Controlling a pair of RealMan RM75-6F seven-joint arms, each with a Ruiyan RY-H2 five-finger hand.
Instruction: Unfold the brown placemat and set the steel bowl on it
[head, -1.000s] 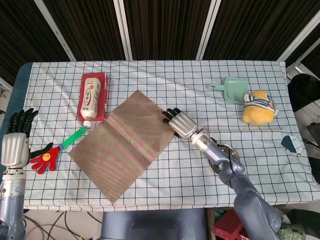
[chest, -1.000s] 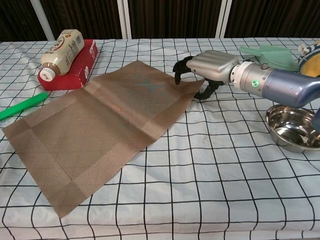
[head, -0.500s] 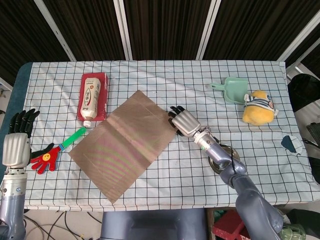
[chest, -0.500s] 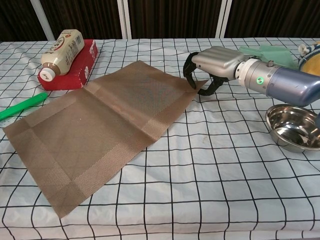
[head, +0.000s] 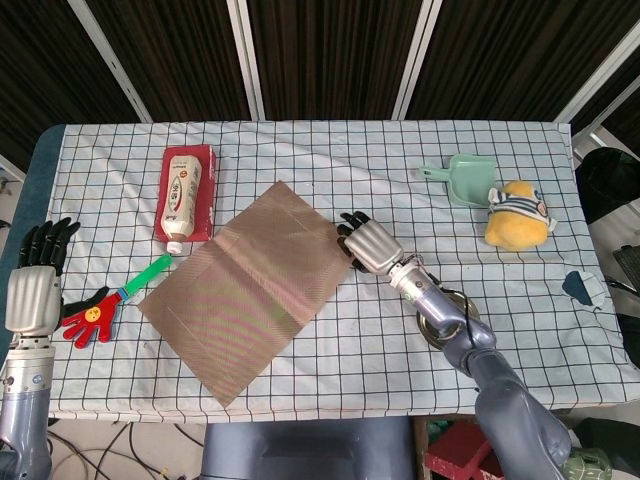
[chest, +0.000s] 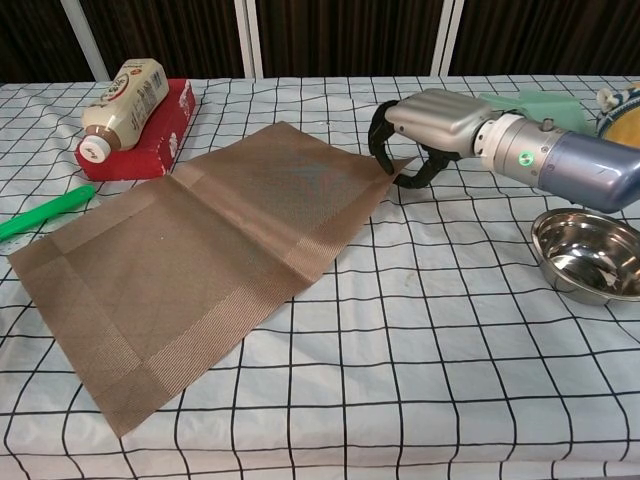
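1. The brown placemat (chest: 190, 265) lies opened out flat on the table (chest: 420, 380), a woven rectangle turned like a diamond, with a paler ribbed border and one fold crease running across its middle.
2. Its right corner lifts slightly off the cloth, pinched in the curled black fingers (chest: 380, 135) of the right robot hand (chest: 425, 130), which lies low at the mat's 3 o'clock edge.
3. The steel bowl (chest: 588, 255) stands on the table at about 4 o'clock from that robot hand, well apart from the placemat and partly under the right forearm in the head view; it is round, shiny and hollow side up.
4. The left robot hand (head: 35, 285) hangs off the table's left edge, at 9 o'clock from the mat, holding nothing, its dark fingers spread upward.
5. The table wears a white cloth with a black grid.
6. At the mat's 11 o'clock a pale plastic bottle (head: 182, 205) lies on a red box (head: 203, 165); a green-handled red hand clapper (head: 95, 312) lies at its 9 o'clock.
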